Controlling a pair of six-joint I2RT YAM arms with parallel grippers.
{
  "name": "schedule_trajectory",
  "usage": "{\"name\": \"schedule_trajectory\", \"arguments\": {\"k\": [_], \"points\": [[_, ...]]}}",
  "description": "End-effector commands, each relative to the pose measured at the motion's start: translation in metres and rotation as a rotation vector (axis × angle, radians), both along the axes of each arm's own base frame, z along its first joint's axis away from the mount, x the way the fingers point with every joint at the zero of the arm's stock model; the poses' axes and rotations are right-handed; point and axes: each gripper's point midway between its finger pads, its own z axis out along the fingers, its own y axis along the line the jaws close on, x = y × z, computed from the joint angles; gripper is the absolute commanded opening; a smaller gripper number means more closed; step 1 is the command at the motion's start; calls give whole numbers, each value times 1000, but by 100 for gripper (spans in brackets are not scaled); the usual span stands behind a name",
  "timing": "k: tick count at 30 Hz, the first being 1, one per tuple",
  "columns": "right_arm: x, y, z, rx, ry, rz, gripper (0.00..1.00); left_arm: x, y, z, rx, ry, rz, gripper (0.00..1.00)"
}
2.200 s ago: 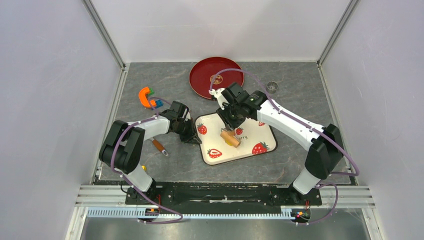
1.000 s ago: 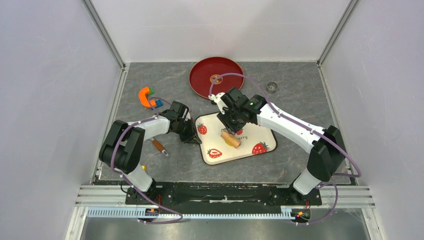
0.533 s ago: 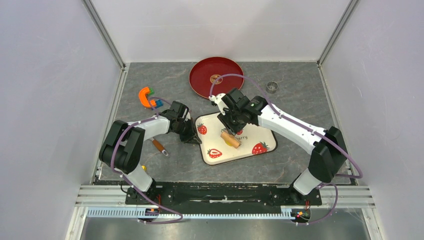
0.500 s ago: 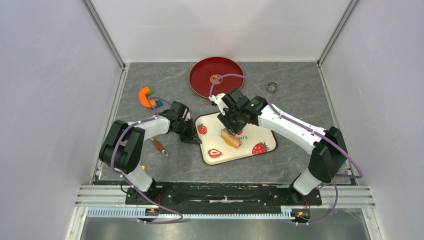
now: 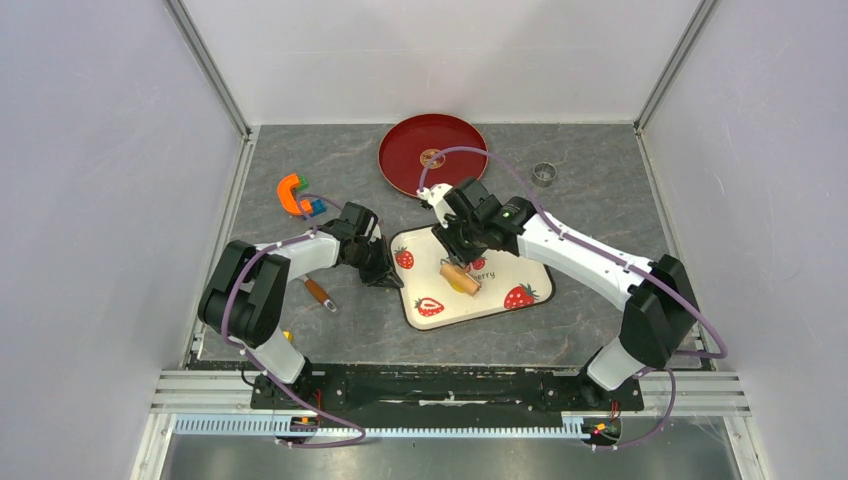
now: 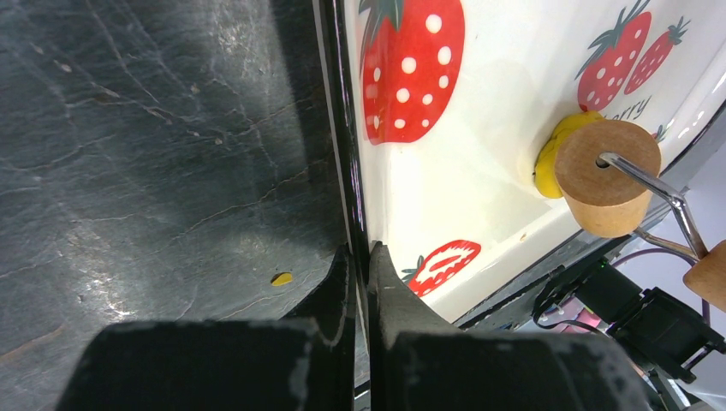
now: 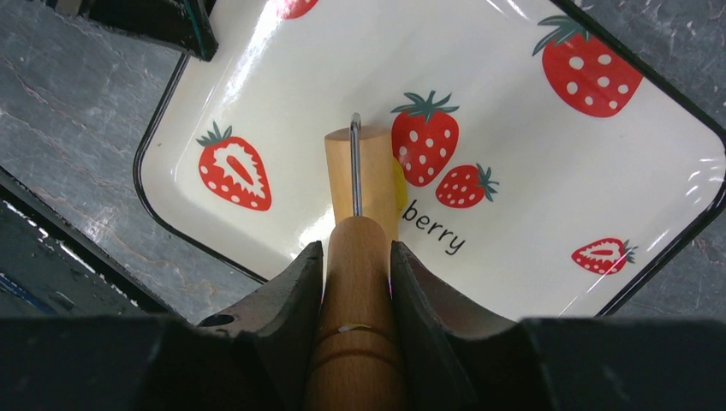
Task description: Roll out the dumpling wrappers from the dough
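On red plate [image 5: 400, 150], gold emblem, beyond right fingers [image 7: 287, 300]

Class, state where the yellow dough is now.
In the top view, the yellow dough lies on the strawberry tray mid-table, against the wooden roller held by the right gripper.

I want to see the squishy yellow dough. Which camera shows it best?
The left wrist view: the yellow dough pokes out beside the wooden roller. The right wrist view shows only a sliver beside the roller; the top view, a tiny yellow spot.
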Motion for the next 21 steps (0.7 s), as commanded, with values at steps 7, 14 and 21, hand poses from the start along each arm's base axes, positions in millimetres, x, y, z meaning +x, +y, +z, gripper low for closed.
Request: {"name": "schedule_trajectory", "arguments": {"k": [7,14,21], "points": [[-93,-82,-107,-395,426,33,0,-13,18,-15,91,11,-51,2],[-99,-78,-85,-367,457,30,0,-12,18,-15,92,12,-51,2],[-106,-89,-85,-393,463,15,0,-12,17,-16,92,13,-52,2]]}}
